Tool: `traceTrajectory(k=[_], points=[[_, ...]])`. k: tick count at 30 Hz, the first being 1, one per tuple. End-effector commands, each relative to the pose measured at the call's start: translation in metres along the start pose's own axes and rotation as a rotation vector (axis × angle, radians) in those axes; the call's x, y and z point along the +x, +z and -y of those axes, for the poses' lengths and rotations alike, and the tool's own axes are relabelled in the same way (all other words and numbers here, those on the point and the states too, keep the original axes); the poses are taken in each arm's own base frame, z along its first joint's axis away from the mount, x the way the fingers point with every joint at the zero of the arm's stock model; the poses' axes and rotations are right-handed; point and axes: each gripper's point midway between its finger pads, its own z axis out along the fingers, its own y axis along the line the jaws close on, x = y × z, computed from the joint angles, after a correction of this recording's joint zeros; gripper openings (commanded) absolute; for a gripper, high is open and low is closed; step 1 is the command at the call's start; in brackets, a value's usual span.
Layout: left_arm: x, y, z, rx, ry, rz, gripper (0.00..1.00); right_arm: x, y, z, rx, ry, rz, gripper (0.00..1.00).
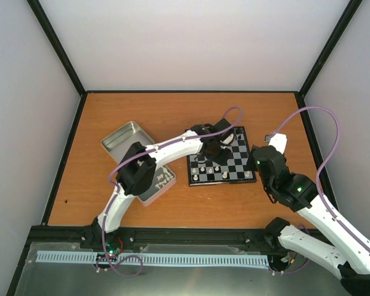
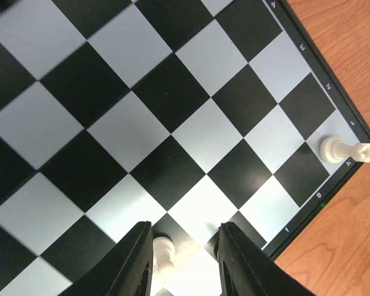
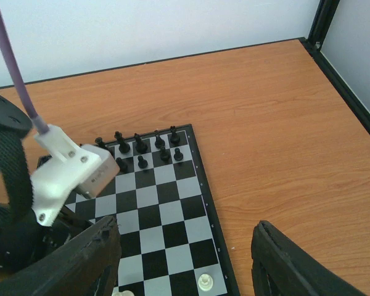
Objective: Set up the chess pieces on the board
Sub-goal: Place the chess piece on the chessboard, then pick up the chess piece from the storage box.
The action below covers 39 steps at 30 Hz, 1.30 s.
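The board (image 1: 234, 161) lies at mid-table, with black pieces on its far rows and a few white chess pieces (image 1: 196, 177) on the near rows. My left gripper (image 1: 211, 154) hangs low over it. In the left wrist view the left gripper (image 2: 185, 237) is open. A small white piece (image 2: 163, 253) stands on the board (image 2: 142, 92) against the left finger, with a gap to the right finger. A white rook (image 2: 345, 150) stands on the corner square. My right gripper (image 3: 188, 240) hovers open and holds nothing, above the board's right edge (image 3: 213, 228), near a white piece (image 3: 205, 282).
A silver tin (image 1: 124, 137) sits left of the board, and its lower half holds more white pieces (image 1: 163, 179). Black pieces (image 3: 140, 146) fill the board's far rows. Dark-framed walls enclose the wooden table (image 1: 172, 111). The left arm's white wrist part (image 3: 68, 166) reaches over the board.
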Motion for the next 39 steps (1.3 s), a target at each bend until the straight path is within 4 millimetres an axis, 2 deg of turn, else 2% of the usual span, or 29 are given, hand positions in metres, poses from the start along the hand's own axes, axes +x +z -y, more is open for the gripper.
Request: traceTrajectory(k=[1, 5, 9, 12, 14, 17, 18, 20, 22, 25, 29, 32, 35, 39], points=[[-0.025, -0.050, -0.004, -0.046, 0.001, 0.121, 0.31, -0.003, 0.002, -0.003, -0.007, 0.023, 0.012, 0.58], [-0.011, -0.076, -0.045, -0.121, -0.110, 0.186, 0.34, 0.001, 0.006, -0.008, -0.022, 0.020, -0.006, 0.58], [0.025, -0.106, -0.096, -0.184, -0.259, 0.230, 0.35, 0.005, 0.009, -0.013, -0.037, 0.027, -0.025, 0.58], [0.056, -0.126, -0.120, -0.232, -0.332, 0.259, 0.39, 0.006, 0.012, -0.017, -0.050, 0.038, -0.029, 0.58], [0.077, -0.131, -0.130, -0.244, -0.357, 0.264, 0.42, 0.010, 0.015, -0.020, -0.057, 0.041, -0.038, 0.58], [0.112, -0.124, -0.137, -0.219, -0.348, 0.223, 0.49, 0.014, 0.018, -0.028, -0.087, 0.029, -0.058, 0.58], [0.129, -0.118, -0.143, -0.232, -0.351, 0.195, 0.49, 0.016, 0.019, -0.031, -0.097, 0.026, -0.066, 0.58], [0.148, -0.111, -0.151, -0.241, -0.362, 0.159, 0.46, 0.018, 0.021, -0.035, -0.112, 0.023, -0.073, 0.58], [0.159, -0.106, -0.154, -0.244, -0.368, 0.133, 0.43, 0.020, 0.023, -0.038, -0.124, 0.019, -0.080, 0.58], [0.167, -0.100, -0.161, -0.279, -0.371, 0.099, 0.37, 0.021, 0.025, -0.042, -0.131, 0.018, -0.090, 0.58], [0.178, -0.092, -0.176, -0.365, -0.364, 0.052, 0.39, 0.023, 0.027, -0.045, -0.137, 0.022, -0.104, 0.58], [0.184, -0.079, -0.182, -0.388, -0.339, 0.006, 0.39, 0.024, 0.027, -0.045, -0.138, 0.025, -0.109, 0.58], [0.184, -0.069, -0.182, -0.384, -0.325, -0.022, 0.39, 0.024, 0.026, -0.044, -0.133, 0.021, -0.110, 0.58], [0.177, -0.065, -0.187, -0.411, -0.313, -0.022, 0.39, 0.023, 0.025, -0.042, -0.133, 0.027, -0.105, 0.58]])
